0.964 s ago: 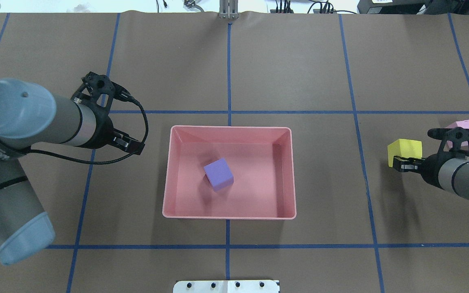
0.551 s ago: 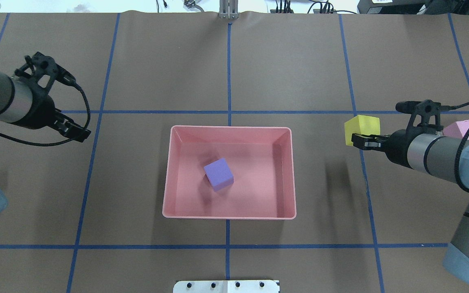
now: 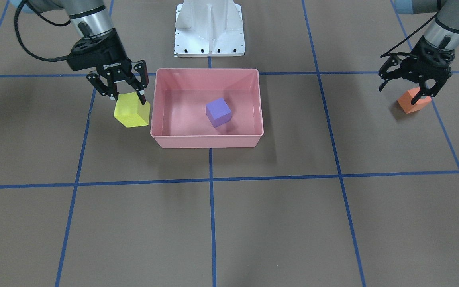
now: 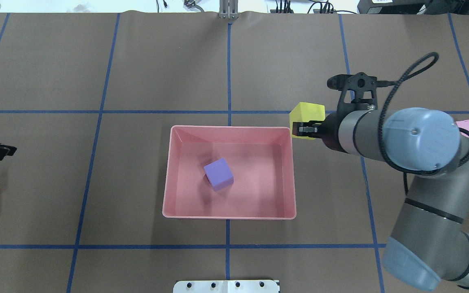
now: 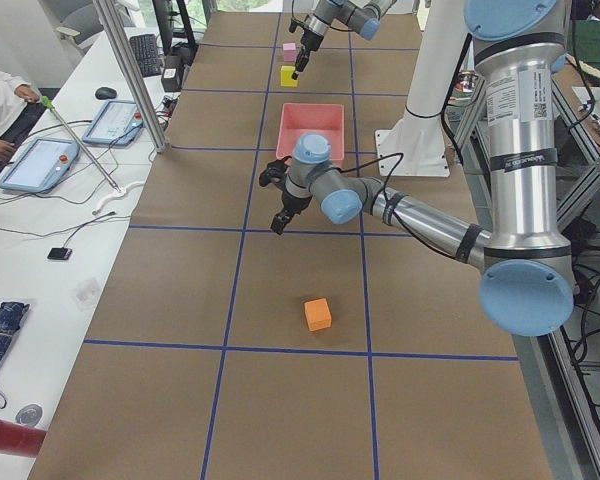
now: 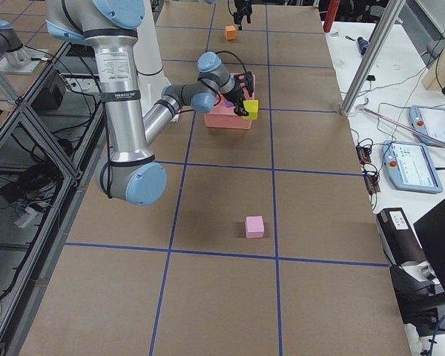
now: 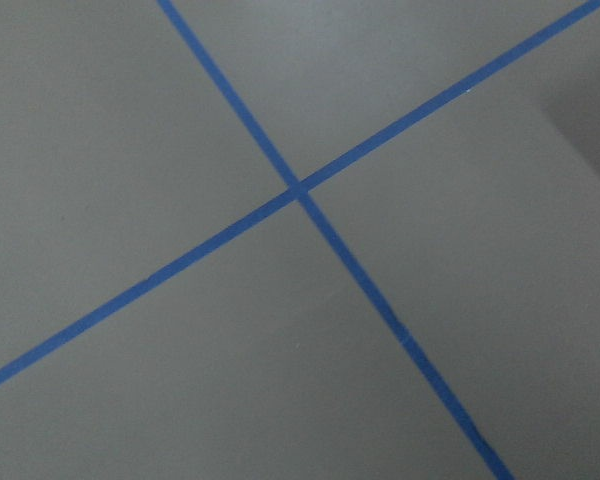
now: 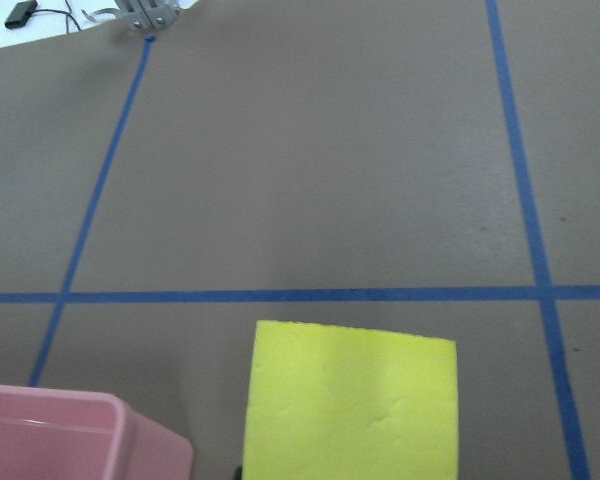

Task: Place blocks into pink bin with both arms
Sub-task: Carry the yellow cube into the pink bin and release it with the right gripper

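Fingers point(image 3: 142, 93) of right gripper point(image 3: 128, 97) clamp yellow foam cube point(image 3: 132, 113) just right of salmon-pink plastic bin point(image 3: 206, 141). Left gripper point(image 3: 408, 91) gapes near orange foam cube point(image 3: 412, 103).

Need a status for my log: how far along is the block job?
Done: the purple block lies in the pink bin. In hand: the right gripper holds the yellow block raised just outside the bin's rim, not yet over it. The left gripper is open, above the table near the orange block. Left: orange block and light pink block, both on the table.
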Robot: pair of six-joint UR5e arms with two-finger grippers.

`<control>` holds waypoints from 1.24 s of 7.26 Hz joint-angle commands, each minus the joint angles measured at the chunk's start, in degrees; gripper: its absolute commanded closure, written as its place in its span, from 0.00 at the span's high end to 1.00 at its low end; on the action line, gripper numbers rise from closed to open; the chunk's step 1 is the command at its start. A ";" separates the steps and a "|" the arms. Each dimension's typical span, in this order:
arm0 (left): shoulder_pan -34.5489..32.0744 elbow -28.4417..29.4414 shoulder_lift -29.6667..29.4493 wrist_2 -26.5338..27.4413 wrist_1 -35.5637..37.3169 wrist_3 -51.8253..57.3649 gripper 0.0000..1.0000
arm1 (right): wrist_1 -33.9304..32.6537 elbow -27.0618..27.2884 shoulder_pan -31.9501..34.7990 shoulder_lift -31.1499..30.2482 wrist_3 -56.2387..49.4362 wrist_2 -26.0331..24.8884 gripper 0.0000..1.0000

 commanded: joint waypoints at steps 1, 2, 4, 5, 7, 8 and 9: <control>-5.14 0.29 7.41 -2.08 -0.88 1.19 1.00 | -14.40 -0.54 -7.73 10.33 4.03 -6.90 0.43; -5.24 1.25 10.05 -2.00 -3.84 0.58 1.00 | -14.68 -3.16 -11.34 12.27 7.97 -11.39 0.99; -5.51 7.90 14.37 -2.09 -19.50 -10.24 1.00 | -20.35 -4.77 -13.40 15.43 10.74 -13.89 1.00; -5.51 11.76 15.00 -2.09 -26.30 -19.89 1.00 | -23.53 -3.98 -11.66 15.80 9.17 -13.37 1.00; -5.42 14.35 17.28 -0.34 -30.67 -28.21 1.00 | -23.30 -2.66 -3.08 15.28 0.67 -3.41 1.00; -4.90 14.53 17.20 0.45 -30.67 -33.91 1.00 | -23.04 -2.13 0.71 14.58 -4.76 0.66 1.00; -4.63 14.53 17.20 0.46 -30.67 -36.58 1.00 | -22.86 -1.17 3.88 12.92 -9.95 4.09 1.00</control>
